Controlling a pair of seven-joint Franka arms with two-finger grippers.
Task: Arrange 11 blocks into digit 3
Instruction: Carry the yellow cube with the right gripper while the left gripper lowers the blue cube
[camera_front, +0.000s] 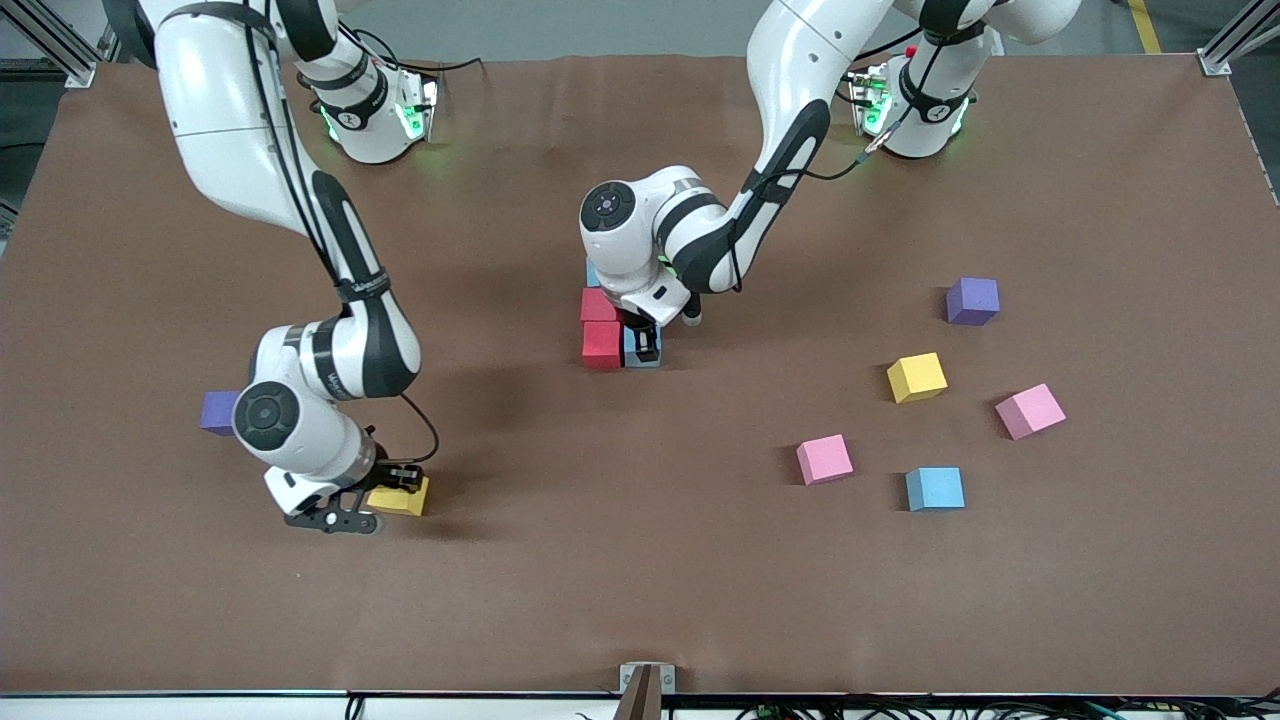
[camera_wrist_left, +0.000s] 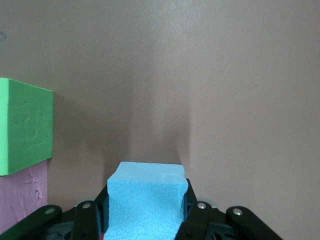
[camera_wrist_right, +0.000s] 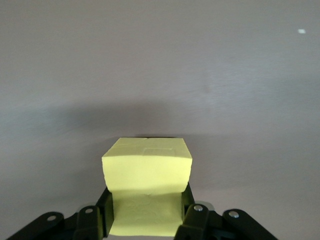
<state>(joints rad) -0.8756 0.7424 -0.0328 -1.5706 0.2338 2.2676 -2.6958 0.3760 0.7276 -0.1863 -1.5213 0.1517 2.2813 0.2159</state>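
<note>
**Blocks: two gripped, six loose, a cluster at mid-table**

Blocks lie spread over the brown table (camera_front: 640, 600). Toward the right arm's end sits a purple cube (camera_front: 219, 411), partly hidden by the right arm. Just beside it, the right gripper (camera_front: 398, 487) is just above the table, its fingers pressed against the sides of a yellow block (camera_wrist_right: 147, 192). At mid-table the left gripper (camera_front: 645, 338) is clamped on a light blue block (camera_wrist_left: 146, 202), which touches two red blocks (camera_front: 601, 343) set one above the other in the front view. The left wrist view also shows a green block (camera_wrist_left: 25, 125) and a pink one (camera_wrist_left: 22, 197) in that cluster. Toward the left arm's end lie a pink block (camera_front: 824, 459), a blue block (camera_front: 935, 489), a second yellow block (camera_front: 916, 377), another pink block (camera_front: 1030, 411) and a second purple cube (camera_front: 972, 301), all apart.
</note>
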